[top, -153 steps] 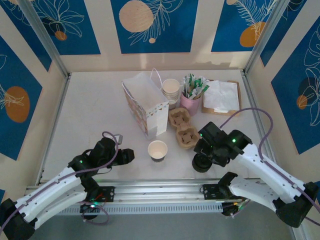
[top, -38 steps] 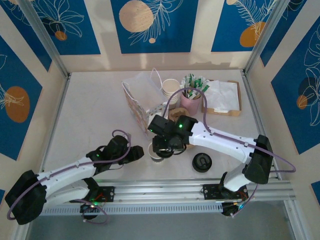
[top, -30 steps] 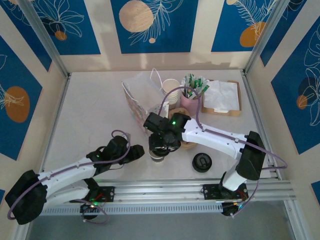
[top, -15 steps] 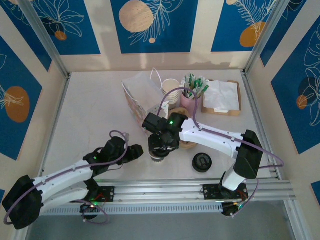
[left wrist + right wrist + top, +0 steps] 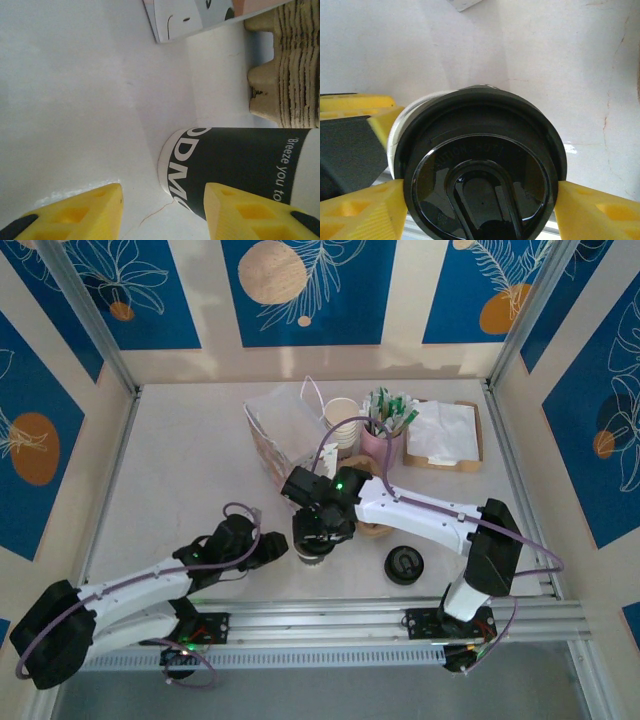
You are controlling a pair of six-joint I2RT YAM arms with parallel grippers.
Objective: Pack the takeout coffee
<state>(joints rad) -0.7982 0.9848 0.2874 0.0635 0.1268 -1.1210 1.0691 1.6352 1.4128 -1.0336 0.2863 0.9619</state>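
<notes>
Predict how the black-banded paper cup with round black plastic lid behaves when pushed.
Probably tippy: the black-banded paper cup narrows toward its base. Paper walls likely dent if squeezed. The glossy black plastic lid looks slippery.

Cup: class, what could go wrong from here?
1. The right gripper clamps the lid while the left gripper stands open by the cup; pressing may tip it.
2. The right arm hangs over the carrier stack and could knock it.

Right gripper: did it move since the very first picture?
Yes. The right gripper went left, away from the loose black lid, and now sits over the takeout coffee.
</notes>
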